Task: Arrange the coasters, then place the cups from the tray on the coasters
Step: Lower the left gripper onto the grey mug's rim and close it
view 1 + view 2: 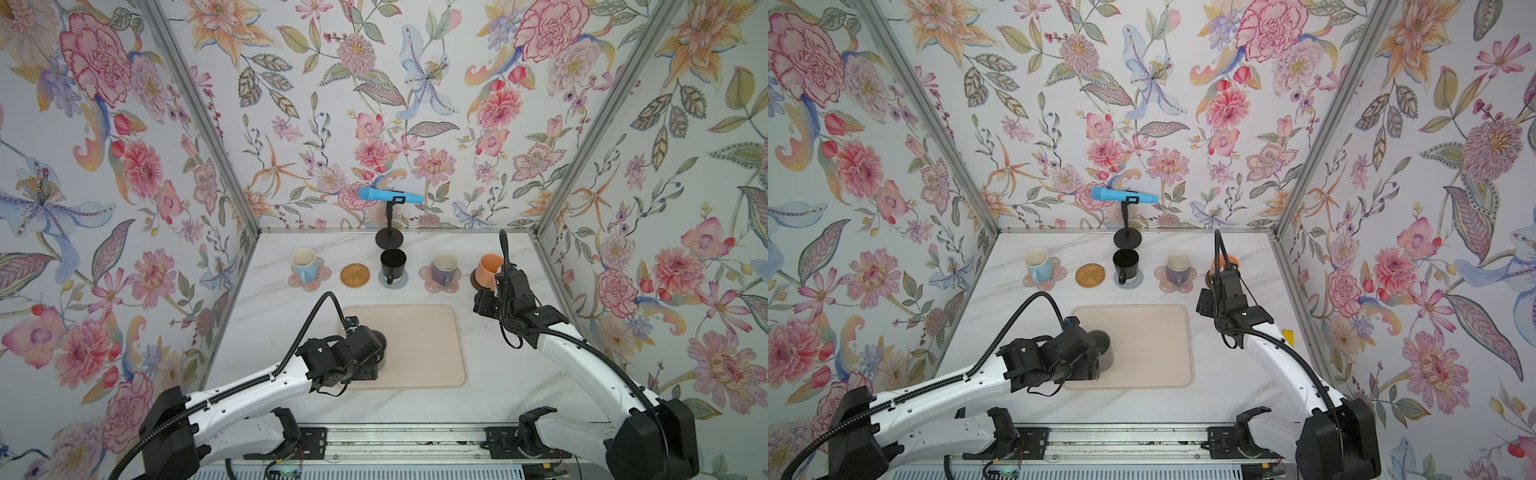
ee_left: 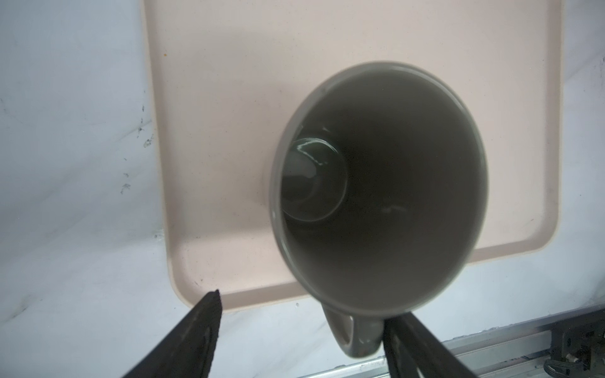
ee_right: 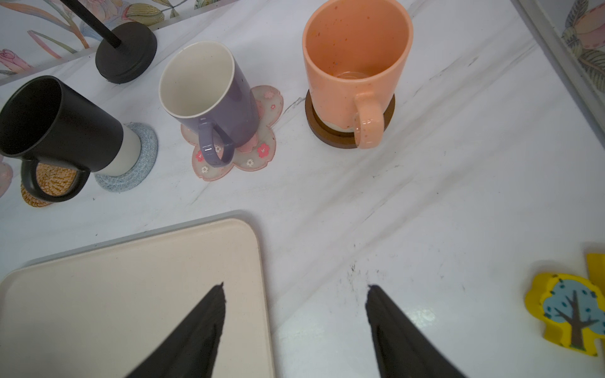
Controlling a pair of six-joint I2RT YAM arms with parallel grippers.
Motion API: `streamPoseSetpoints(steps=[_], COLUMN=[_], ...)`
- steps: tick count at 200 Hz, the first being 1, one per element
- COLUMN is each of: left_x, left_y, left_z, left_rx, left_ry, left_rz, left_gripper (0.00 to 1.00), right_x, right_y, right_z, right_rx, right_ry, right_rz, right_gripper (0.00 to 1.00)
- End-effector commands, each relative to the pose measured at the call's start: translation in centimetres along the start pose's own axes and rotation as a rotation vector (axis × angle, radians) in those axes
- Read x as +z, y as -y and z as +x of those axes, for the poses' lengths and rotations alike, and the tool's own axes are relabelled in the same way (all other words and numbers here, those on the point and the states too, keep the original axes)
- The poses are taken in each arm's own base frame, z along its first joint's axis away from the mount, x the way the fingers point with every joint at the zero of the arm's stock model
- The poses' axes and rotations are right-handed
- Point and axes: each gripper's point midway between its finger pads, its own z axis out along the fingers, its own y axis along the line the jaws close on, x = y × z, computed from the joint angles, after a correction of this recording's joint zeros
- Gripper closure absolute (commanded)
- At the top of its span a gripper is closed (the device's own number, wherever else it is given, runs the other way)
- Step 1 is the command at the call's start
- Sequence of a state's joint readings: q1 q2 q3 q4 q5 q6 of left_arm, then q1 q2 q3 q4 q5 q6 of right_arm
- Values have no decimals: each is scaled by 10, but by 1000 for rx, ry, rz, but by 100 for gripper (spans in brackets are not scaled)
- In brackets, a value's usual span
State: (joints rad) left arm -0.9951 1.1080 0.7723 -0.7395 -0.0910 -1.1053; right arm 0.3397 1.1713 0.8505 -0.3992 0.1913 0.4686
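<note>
On the left part of the beige tray [image 1: 424, 345] stands a grey cup [image 2: 376, 183]. My left gripper [image 2: 309, 304] hangs open over it, the handle [image 2: 357, 333] close beside one finger, unclasped. Along the back run the coasters: a pink flower [image 1: 309, 279] under the light blue cup [image 1: 302, 262], the bare rattan one [image 1: 355, 275], the grey-blue one [image 3: 131, 176] under the black cup [image 3: 59, 124], a pink flower [image 3: 262, 153] under the purple cup [image 3: 212, 98], and a brown disc [image 3: 320, 127] under the orange cup [image 3: 353, 65]. My right gripper [image 3: 296, 285] is open and empty, drawn back from the orange cup, above the tray's corner.
A blue microphone on a black round stand [image 1: 390, 239] stands behind the black cup. A yellow foam tree shape [image 3: 569, 314] lies on the marble near the right wall. Metal frame posts edge the table at both sides, and a rail runs along the front.
</note>
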Motion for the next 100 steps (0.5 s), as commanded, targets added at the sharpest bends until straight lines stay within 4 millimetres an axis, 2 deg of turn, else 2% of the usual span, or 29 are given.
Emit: streamPoseSetpoints(steps=[1,43,100], left_x=[-7,-2,4], left_y=[8,14,-9], left_z=[-4,4,9], left_rx=[48,85,116], left_ry=[15,-22,-36], left_rz=[34,69,-53], left_gripper=[23,26,31], right_x=[-2,0,-1], right_y=[3,3,3], right_z=[2,2,2], right_rx=[15,17,18], right_ry=[4,2,1], right_rz=[1,2,2], right_gripper=[30,30,30])
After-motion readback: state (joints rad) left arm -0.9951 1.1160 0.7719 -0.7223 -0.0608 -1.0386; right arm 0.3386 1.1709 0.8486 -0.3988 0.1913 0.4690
